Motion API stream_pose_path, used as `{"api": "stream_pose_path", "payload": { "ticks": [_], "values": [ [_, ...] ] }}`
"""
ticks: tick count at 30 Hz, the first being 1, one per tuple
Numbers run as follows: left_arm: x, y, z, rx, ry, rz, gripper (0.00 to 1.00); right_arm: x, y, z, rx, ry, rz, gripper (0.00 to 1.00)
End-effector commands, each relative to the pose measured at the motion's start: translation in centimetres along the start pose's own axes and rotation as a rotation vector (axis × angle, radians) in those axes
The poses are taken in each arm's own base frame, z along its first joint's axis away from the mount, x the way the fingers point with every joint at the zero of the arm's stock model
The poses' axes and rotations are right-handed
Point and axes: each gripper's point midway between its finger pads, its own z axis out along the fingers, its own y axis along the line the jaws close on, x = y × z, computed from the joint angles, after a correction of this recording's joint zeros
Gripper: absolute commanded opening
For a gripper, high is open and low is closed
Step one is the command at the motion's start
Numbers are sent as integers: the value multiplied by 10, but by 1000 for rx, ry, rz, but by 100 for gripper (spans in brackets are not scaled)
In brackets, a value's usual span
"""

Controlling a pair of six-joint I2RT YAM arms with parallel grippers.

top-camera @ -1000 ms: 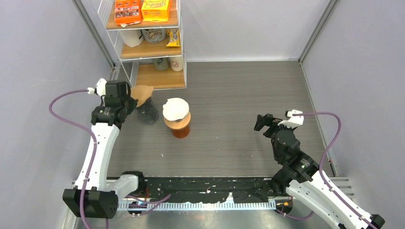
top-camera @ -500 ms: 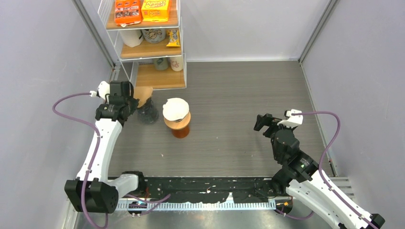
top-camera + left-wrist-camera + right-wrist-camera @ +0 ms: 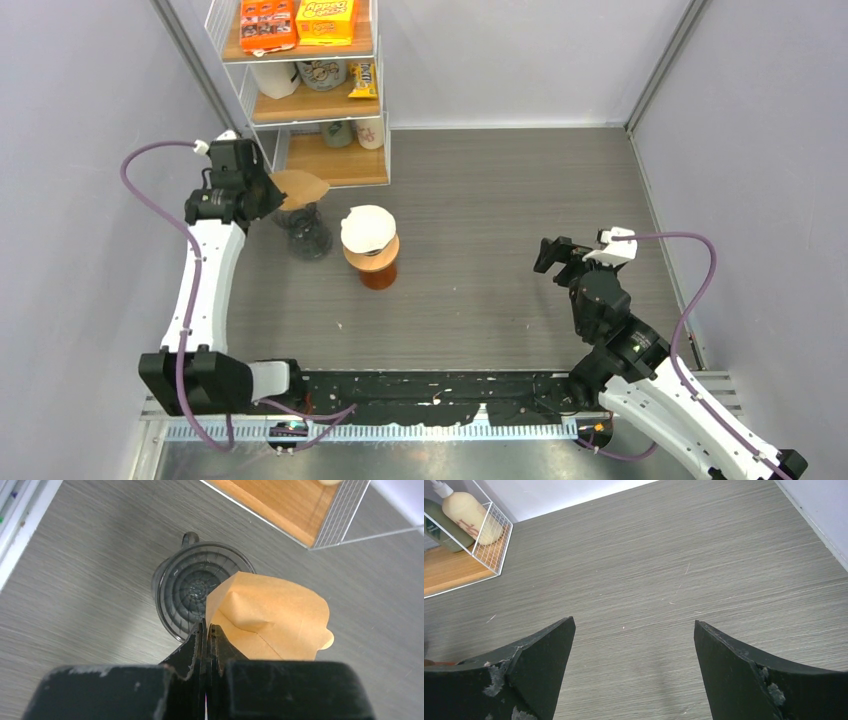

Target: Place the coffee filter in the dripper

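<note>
Left gripper (image 3: 206, 629) pinched tight on the edge of the brown coffee filter (image 3: 270, 615). Filter hangs just above the dark dripper (image 3: 187, 587), far left, near the shelf (image 3: 320, 160). Not in dripper yet. Right gripper (image 3: 634, 645) spread wide, holding nothing, over table (image 3: 684, 555) on the right.

place: robot lab test cell | evidence: plain grey partition walls (image 3: 90, 90), wire shelf (image 3: 332, 165), snack boxes (image 3: 297, 20)
</note>
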Motion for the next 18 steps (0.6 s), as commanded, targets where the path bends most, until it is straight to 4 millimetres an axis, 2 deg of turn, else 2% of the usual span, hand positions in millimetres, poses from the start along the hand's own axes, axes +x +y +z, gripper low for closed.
{"api": "stream_pose_path", "payload": {
  "ticks": [1,5,9,12,18],
  "values": [
    [7,-6,0,124,155,233,0,-25,-1,-3,15,-61,24,95],
    [7,6,2,84,208,311,0,-25,6,-3,-20,-57,22,95],
    [11,0,4,164,213,391,0,-22,16,-2,-71,-48,22,95],
    [14,-4,12,205,234,436,0,-19,19,-1,-87,-40,14,96],
    [9,-2,30,186,287,533,0,-18,23,-2,-112,-32,17,95]
  ]
}}
